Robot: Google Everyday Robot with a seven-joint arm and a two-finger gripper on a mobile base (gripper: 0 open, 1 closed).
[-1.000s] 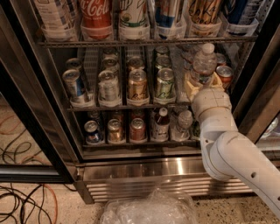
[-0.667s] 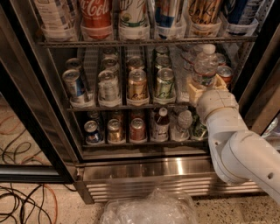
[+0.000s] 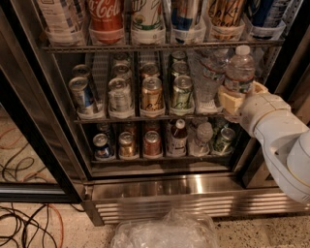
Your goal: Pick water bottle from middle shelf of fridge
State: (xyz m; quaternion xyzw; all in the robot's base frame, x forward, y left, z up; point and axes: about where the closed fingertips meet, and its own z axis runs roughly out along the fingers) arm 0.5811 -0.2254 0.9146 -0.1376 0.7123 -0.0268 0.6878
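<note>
The water bottle [image 3: 240,71], clear and ribbed with a white cap and a pale label, stands upright at the right end of the middle shelf [image 3: 145,118], in front of the rows of cans. My gripper [image 3: 240,93], with cream fingers [image 3: 231,100] on a white arm coming in from the lower right, is shut around the bottle's lower body. A second clear bottle [image 3: 207,77] stands just to its left on the rack. The fridge [image 3: 184,186] has its door open and shows its steel base panel below.
The top rack holds drink cans, one with a red Coca-Cola label [image 3: 106,13]. The bottom rack holds small cans and a red-necked bottle [image 3: 179,136]. A crumpled clear plastic bag [image 3: 164,231] lies on the floor in front. Cables [image 3: 24,227] lie at lower left beside the black door frame [image 3: 34,145].
My gripper and the water bottle have moved to the right, away from the cans, with the bottle held in the fingers.
</note>
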